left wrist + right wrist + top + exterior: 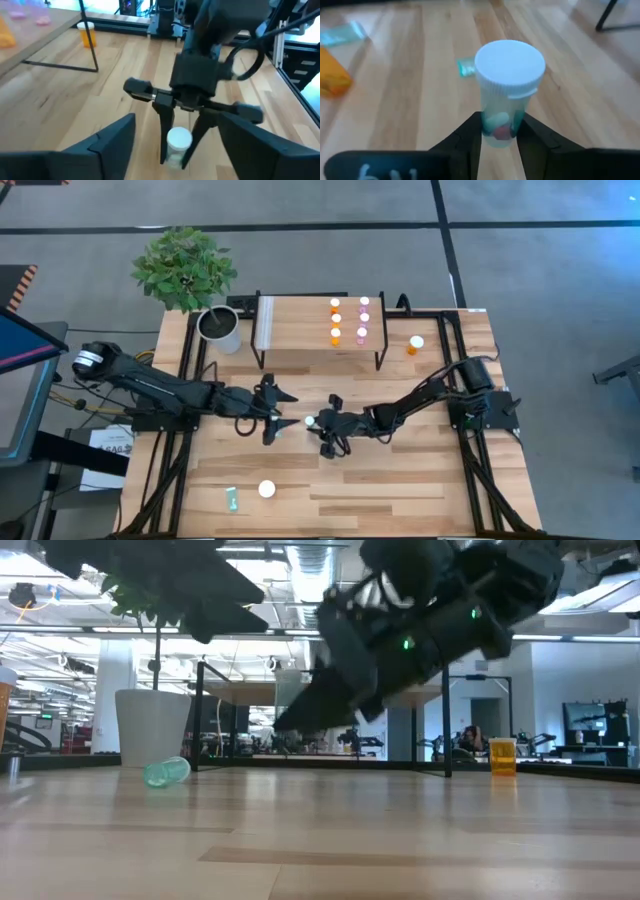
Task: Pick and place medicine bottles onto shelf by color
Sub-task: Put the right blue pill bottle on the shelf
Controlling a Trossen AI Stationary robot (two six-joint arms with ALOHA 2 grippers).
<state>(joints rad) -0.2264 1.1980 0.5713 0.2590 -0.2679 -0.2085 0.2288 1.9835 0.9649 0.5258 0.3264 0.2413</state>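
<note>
At the table's middle, the right gripper (499, 132) pinches a teal bottle (506, 92) with a white cap, its two dark fingers (165, 135) pressed against the bottle's sides below the cap; pills show through the clear wall. The left gripper (272, 413) sits just at nine o'clock of that bottle with its fingers spread wide and nothing between them, the bottle standing beyond their tips in the left wrist view. The shelf (300, 325) stands toward twelve o'clock on its black legs, and on its right part two short columns of bottles stand side by side: orange ones (335, 320) and pink ones (364, 318). A lone orange bottle (415, 344) stands on the tabletop at three o'clock of the shelf. Toward six o'clock, near the table's front edge, a second teal bottle (232, 499) lies on its side, and a white-capped bottle (267, 489) stands beside it. A white plant pot (222, 330) sits at nine o'clock of the shelf.
</note>
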